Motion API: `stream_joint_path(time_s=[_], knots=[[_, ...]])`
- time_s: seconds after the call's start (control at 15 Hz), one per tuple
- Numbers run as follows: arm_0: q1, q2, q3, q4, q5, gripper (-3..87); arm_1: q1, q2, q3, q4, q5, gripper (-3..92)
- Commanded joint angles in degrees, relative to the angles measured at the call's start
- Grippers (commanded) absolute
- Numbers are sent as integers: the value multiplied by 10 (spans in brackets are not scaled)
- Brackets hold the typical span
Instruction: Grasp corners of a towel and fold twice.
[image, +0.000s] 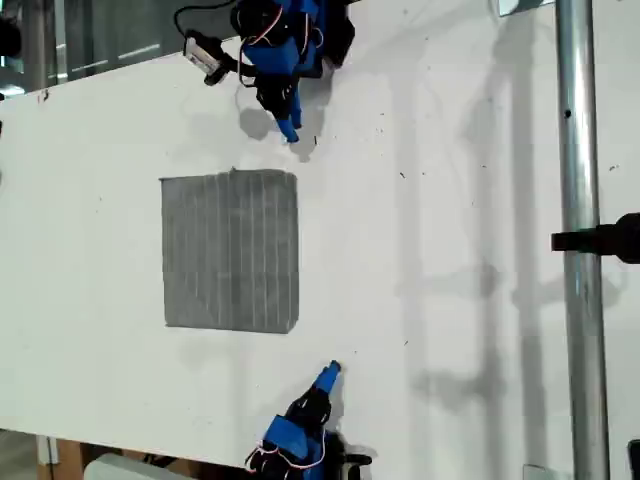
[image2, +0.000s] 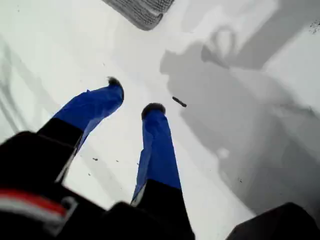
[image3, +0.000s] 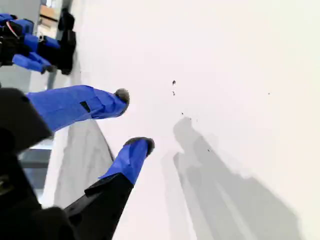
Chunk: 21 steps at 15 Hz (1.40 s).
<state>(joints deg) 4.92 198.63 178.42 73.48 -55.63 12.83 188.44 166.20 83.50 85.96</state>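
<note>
My first gripper spread open, empty | towel lying flat, one corner straight ahead of those jaws, near | my second gripper open too, no towel clearly in its view | first looks better placed.

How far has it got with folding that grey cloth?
Barely started, it seems. The towel lies flat on the table with no fold I can see. Nothing is in hand: my first gripper and my second gripper are both open, empty and off the cloth. Grasping the corners and both folds are left.
</note>
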Motion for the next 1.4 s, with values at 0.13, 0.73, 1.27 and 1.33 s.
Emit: stream_joint_path(time_s=[0.13, 0.73, 1.27, 1.33], knots=[[-180, 3, 3, 1, -237, -28, 19, 1, -13, 5, -6, -2], [-184, 3, 3, 1, -235, -28, 62, -609, -519, -7, -314, -3], [-181, 3, 3, 2, -236, -28, 106, -860, -779, 69, -604, 421], [-181, 3, 3, 2, -236, -28, 108, -862, -773, 62, -607, 417]])
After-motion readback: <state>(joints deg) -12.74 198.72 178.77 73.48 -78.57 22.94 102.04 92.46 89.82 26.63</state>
